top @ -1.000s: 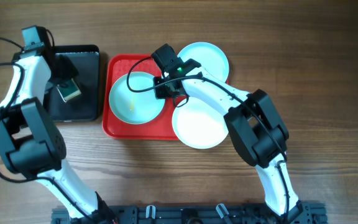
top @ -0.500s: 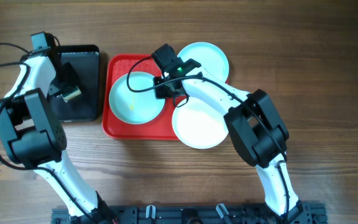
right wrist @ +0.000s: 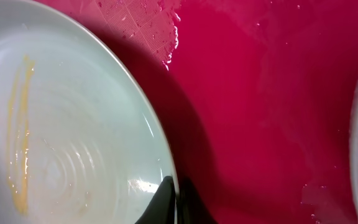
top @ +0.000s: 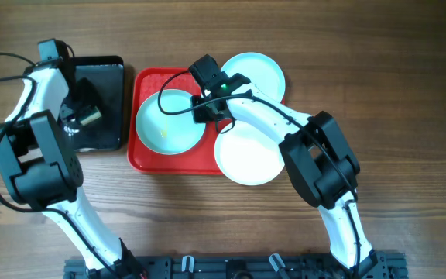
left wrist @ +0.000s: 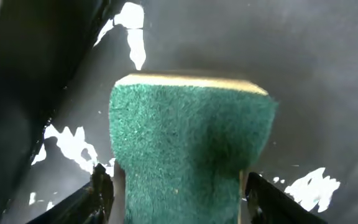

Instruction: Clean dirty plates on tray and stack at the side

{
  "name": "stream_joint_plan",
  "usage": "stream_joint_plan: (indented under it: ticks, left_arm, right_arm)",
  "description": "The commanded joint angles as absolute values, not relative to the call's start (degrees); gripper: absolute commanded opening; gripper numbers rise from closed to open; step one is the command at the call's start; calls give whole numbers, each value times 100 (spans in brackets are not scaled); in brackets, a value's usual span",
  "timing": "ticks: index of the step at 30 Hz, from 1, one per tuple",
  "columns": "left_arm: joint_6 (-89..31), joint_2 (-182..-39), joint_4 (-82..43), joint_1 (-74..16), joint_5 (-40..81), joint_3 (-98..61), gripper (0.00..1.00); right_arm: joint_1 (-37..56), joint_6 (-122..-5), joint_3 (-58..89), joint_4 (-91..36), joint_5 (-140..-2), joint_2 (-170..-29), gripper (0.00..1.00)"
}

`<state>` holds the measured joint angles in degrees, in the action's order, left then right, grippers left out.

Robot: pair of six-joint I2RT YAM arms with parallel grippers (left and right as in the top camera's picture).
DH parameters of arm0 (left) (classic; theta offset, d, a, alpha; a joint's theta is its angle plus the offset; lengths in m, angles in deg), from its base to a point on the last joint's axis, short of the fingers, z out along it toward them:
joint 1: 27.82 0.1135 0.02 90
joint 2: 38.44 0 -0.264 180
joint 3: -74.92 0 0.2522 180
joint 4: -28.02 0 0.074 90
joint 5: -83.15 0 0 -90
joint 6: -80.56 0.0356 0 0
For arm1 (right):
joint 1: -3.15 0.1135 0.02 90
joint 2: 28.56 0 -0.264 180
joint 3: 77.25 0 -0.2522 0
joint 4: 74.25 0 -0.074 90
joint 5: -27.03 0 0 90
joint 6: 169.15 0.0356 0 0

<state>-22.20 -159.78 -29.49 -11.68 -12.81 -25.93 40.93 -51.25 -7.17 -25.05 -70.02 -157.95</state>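
Note:
A plate (top: 169,122) with a yellow smear (right wrist: 17,143) lies on the left of the red tray (top: 147,159). My right gripper (top: 206,108) is shut on its right rim, one finger inside the plate (right wrist: 73,124) and one outside, as the right wrist view shows at the gripper (right wrist: 176,186). A second plate (top: 254,74) overlaps the tray's far right corner. A third plate (top: 248,155) overlaps its near right corner. My left gripper (top: 84,116) is down in the black bin (top: 111,70), pinching a green sponge (left wrist: 188,149) between its fingers (left wrist: 101,186).
The black bin stands just left of the tray, and its floor (left wrist: 316,74) is wet and shiny. Bare wood table (top: 401,93) lies to the right and in front. Cables run from both wrists over the table's left and the tray.
The left arm has swung a little over the bin, and the sponge has turned and shifted slightly in its jaws. The right arm and the plates have not moved.

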Motion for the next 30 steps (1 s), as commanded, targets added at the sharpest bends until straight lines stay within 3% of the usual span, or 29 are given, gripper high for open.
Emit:
stream_joint_plan:
  ticks: [1,14,17,19,20,30]
  left_arm:
    - [-2191,-15893,-3017,-1194,-1226,-2823,63]
    - [-2233,-16037,-3025,-1196,-1182,-2711,42]
    - [-2233,-16037,-3030,-1194,-1185,-2700,31]
    - [-2231,-16037,-3025,-1194,-1185,-2700,9]
    - [-2233,-16037,-3030,-1194,-1185,-2700,4]
    - [-2176,-15687,-3460,-1196,-1147,-2842,4]
  right_arm:
    - [4109,-5070,-765,-2446,-6897,-16015,4]
    - [4107,-5070,-765,-2448,-6897,-16015,4]
    - [4107,-5068,-765,-2452,-6897,-16015,4]
    - [4107,-5068,-765,-2452,-6897,-16015,4]
    - [4107,-5070,-765,-2452,-6897,-16015,4]
    - [4107,-5116,-765,-2452,-6980,-16015,4]
